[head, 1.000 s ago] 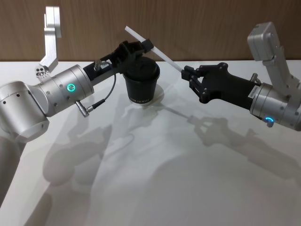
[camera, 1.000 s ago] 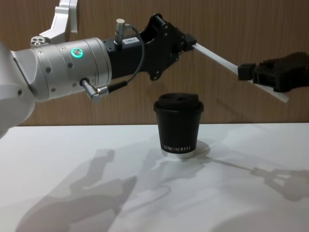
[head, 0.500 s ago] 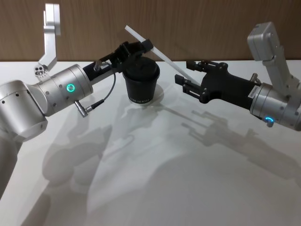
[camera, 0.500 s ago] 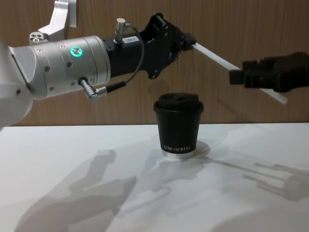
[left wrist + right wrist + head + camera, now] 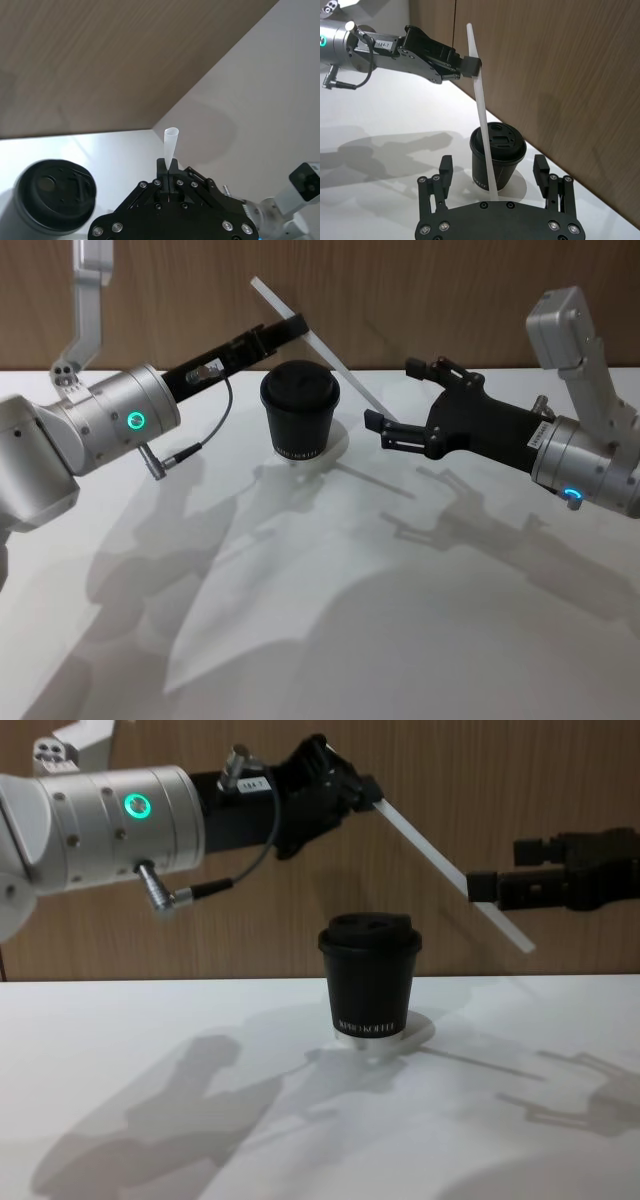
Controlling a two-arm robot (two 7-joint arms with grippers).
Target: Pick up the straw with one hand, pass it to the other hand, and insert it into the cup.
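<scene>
Above the lidded black paper cup [image 5: 300,415] on the white surface [image 5: 400,620], the left pincer [image 5: 290,330] now grips the slanting white straw [image 5: 335,365] alone. The right pincer [image 5: 390,392] has sprung wide and let go; the handover looks done, so only insertion remains.

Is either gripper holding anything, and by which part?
The left gripper pinches the straw by its upper part; the right gripper is open, holding nothing.
</scene>
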